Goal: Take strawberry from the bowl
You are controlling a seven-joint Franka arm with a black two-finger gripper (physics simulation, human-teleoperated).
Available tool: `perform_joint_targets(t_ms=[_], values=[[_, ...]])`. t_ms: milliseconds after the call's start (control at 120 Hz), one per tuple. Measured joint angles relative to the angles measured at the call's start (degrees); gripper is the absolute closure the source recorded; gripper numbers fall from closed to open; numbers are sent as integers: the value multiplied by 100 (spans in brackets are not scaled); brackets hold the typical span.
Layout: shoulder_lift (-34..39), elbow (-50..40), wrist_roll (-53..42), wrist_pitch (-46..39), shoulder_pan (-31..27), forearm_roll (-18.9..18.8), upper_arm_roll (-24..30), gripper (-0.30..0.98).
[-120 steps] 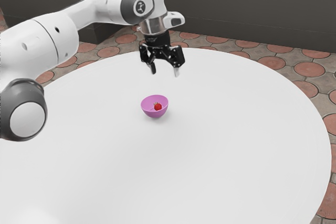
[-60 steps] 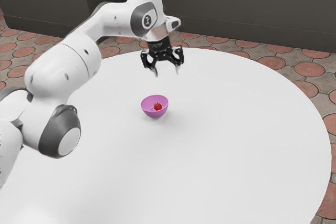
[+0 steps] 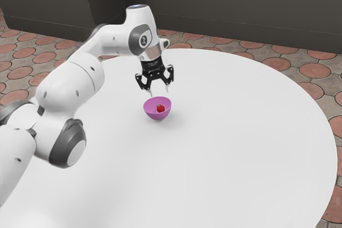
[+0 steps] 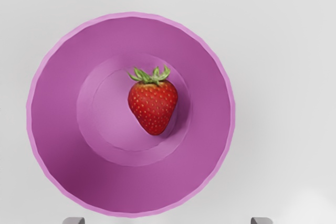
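Below the tool [image 3: 159, 91] in the exterior view, close under its tips, sits a pink-purple bowl [image 3: 155, 116] with a red strawberry [image 3: 161, 109] inside it. The tool's two fingers [image 3: 151, 92] are spread, with an open gap between their pale tips and nothing pinched; they point down and tilt slightly. The bowl stands upright on a round white bench [image 3: 230, 137] that spreads out beneath the tool and well to every side of it. The white arm [image 3: 75, 84] with its dark grey joints reaches to the tool from the exterior view's left. Well beyond the tool are a dark wall [image 3: 230, 9] and a floor of round reddish tiles [image 3: 315, 70] set among greyish stone.

From the wrist view, the bowl's mouth is seen from above, with a thin, paler rim running round it. The strawberry lies on the bowl's inner floor, a little off its middle, apart from the rim. Its green leaves [image 4: 152, 75] are at the end farther from the tool, while its narrow seeded tip points toward the tool's side. Taken across the tool's spread, the strawberry comes roughly midway between the two finger ends, which appear outside the bowl's rim.
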State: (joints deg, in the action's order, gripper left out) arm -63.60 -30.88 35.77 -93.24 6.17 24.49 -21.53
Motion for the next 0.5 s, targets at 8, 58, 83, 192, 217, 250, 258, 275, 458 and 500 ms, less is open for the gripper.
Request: perform_joint_targets(t_ms=[8, 58, 83, 192, 217, 250, 258, 275, 458, 500], values=[[-17, 3, 7, 0, -3, 1, 0, 31], [-96, 12, 50, 0, -13, 5, 0, 33], [-131, 22, 70, 0, -20, 6, 0, 34], [-249, 54, 148, -108, -62, 11, 4, 36], [-285, 58, 163, -176, -69, 13, 6, 37], [-330, 69, 182, -275, -75, 15, 9, 37], [-342, 81, 186, -299, -76, 16, 9, 37], [-373, 112, 195, -346, -81, 19, 12, 37], [-589, 282, 247, -779, -147, 58, 30, 40], [-614, 272, 254, -829, -163, 82, 29, 42]])
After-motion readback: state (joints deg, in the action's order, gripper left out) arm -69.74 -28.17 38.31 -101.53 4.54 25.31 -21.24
